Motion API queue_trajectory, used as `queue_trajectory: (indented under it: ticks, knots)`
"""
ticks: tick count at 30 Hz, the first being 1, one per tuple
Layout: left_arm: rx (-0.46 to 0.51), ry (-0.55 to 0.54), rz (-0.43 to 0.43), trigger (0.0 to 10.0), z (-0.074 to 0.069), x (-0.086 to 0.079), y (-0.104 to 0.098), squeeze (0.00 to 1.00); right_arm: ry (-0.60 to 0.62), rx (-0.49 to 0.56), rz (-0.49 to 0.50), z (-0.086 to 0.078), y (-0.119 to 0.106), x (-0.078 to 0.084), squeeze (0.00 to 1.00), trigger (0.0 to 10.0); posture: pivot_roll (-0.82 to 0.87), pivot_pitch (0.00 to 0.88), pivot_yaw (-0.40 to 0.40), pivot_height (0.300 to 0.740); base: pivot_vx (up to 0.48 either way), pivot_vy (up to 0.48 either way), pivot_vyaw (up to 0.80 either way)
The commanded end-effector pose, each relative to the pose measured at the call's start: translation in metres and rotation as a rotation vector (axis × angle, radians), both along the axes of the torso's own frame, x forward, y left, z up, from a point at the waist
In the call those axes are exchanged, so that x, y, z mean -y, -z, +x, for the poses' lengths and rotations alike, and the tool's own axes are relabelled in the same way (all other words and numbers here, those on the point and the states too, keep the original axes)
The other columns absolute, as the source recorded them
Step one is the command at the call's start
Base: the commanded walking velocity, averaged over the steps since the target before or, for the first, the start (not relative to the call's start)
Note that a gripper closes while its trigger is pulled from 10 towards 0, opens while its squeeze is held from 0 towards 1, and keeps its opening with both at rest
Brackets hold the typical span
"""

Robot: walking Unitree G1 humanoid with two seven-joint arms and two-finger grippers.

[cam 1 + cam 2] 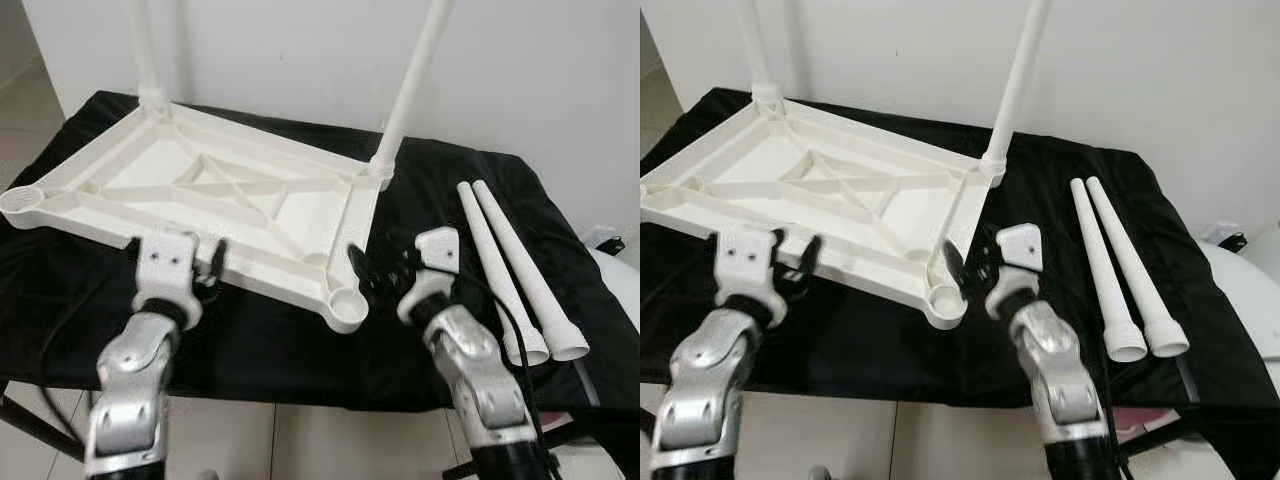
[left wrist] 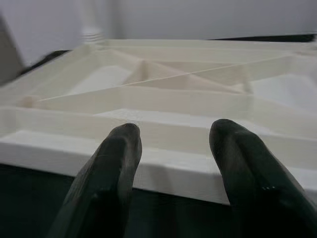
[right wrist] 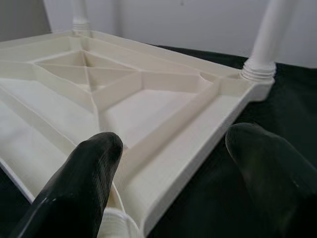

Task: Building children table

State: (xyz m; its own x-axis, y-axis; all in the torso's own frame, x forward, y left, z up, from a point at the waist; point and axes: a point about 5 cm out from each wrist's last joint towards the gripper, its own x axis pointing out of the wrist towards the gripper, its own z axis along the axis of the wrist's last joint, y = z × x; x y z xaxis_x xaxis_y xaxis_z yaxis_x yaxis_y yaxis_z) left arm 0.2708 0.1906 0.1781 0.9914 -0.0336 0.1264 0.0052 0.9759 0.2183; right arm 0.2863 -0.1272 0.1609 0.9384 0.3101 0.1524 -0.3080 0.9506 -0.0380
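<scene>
Looking at the white tabletop [image 1: 215, 200], upside down, ribbed underside facing up, lying on the black cloth [image 1: 250, 345] that covers the work surface. Two legs are seated in its far corner sockets and stand upright: far-left leg [image 1: 145, 55] and far-right leg [image 1: 410, 85]. I see the near-right corner socket [image 1: 346, 300] and the left corner socket [image 1: 22, 201] with nothing in them.

Two loose legs [image 1: 520, 275] lie side by side on the cloth, right of the tabletop and well apart from it, flared ends toward me and touching or nearly so.

Left gripper [image 1: 212, 262] sits at the tabletop's near edge, fingers [image 2: 116, 163] spread with the edge showing between them in the left wrist view; it is released, grasping nothing. I can't tell whether the tips touch the plastic.

Right gripper [image 1: 368, 272] is just beside the near-right corner socket, also released: one finger [image 3: 81, 183] over the tabletop's rim by the socket, the other out over the cloth, the corner between them.

White wall [image 1: 300, 50] behind the tabletop, pale floor [image 1: 300, 440] below the cloth's near edge.
</scene>
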Motion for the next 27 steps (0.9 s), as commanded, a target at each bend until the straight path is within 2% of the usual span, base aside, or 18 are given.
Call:
queue_trajectory:
  ticks: [1, 3, 7, 9, 12, 15, 20, 27]
  knots:
    - [0.017, -0.009, 0.025, 10.0, -0.003, 0.002, 0.000, 0.00, 0.037, 0.009, -0.008, -0.002, 0.002, 0.004, 0.00, 10.0, 0.09, 0.012, -0.113, 0.740, 0.000, 0.000, 0.00]
    - [0.019, -0.053, 0.070, 10.0, -0.004, -0.001, 0.007, 0.00, 0.065, -0.005, -0.007, -0.009, 0.010, 0.008, 0.00, 10.0, 0.09, 0.001, -0.107, 0.740, 0.000, 0.000, 0.00]
    - [0.043, -0.097, 0.075, 10.0, -0.002, -0.004, 0.005, 0.00, 0.093, -0.004, -0.011, -0.009, 0.014, 0.014, 0.00, 10.0, 0.08, 0.000, -0.090, 0.740, 0.000, 0.000, 0.00]
    - [0.089, -0.088, 0.086, 10.0, 0.005, 0.002, -0.004, 0.00, 0.140, 0.038, -0.016, 0.000, 0.009, 0.020, 0.00, 10.0, 0.08, 0.000, -0.071, 0.740, 0.000, 0.000, 0.00]
    - [0.118, -0.057, 0.086, 10.0, 0.012, 0.010, -0.011, 0.00, 0.154, 0.076, -0.022, 0.006, 0.003, 0.020, 0.00, 10.0, 0.08, 0.000, -0.058, 0.740, 0.000, 0.000, 0.00]
    - [0.122, -0.039, 0.081, 10.0, 0.014, 0.014, -0.012, 0.00, 0.149, 0.088, -0.024, 0.008, 0.000, 0.018, 0.00, 10.0, 0.07, 0.000, -0.042, 0.740, 0.000, 0.000, 0.00]
    - [0.134, 0.028, 0.065, 10.0, 0.024, 0.029, -0.016, 0.00, 0.147, 0.118, -0.024, 0.010, -0.004, 0.012, 0.00, 10.0, 0.07, 0.000, -0.021, 0.740, 0.000, 0.000, 0.00]
    - [0.121, 0.035, 0.081, 10.0, 0.027, 0.026, -0.012, 0.00, 0.145, 0.125, -0.021, 0.005, -0.004, 0.011, 0.00, 10.0, 0.06, 0.001, -0.021, 0.740, 0.000, 0.000, 0.00]
